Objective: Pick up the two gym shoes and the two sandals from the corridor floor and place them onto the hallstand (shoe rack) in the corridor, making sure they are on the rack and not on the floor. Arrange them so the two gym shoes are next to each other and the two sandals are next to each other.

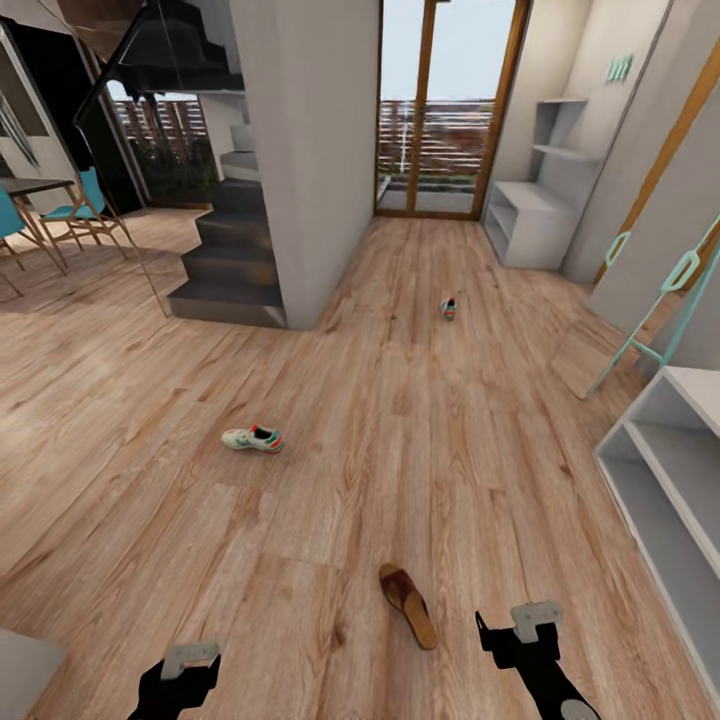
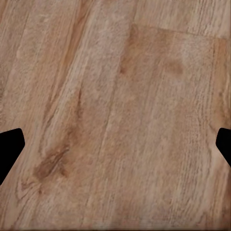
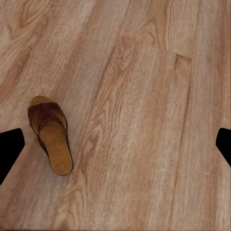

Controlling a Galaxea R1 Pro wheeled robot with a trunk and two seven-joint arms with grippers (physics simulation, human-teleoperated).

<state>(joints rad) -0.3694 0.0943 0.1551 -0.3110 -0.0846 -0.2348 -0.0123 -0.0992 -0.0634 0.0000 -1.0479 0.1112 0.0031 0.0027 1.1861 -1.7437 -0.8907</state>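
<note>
Plainly I've hardly begun: the rack (image 1: 668,480) at my right has bare shelves, and on the floor (image 1: 420,440) I see three of the four shoes, one gym shoe (image 1: 253,438) out to my left, another (image 1: 448,309) far up the corridor, and a sandal (image 1: 408,604) just ahead; I can't spot the second sandal. Both claws hang spread wide over bare planks, holding and touching nothing, the right claw (image 1: 518,626) beside the sandal, the left claw (image 1: 190,668) well apart from it.
</note>
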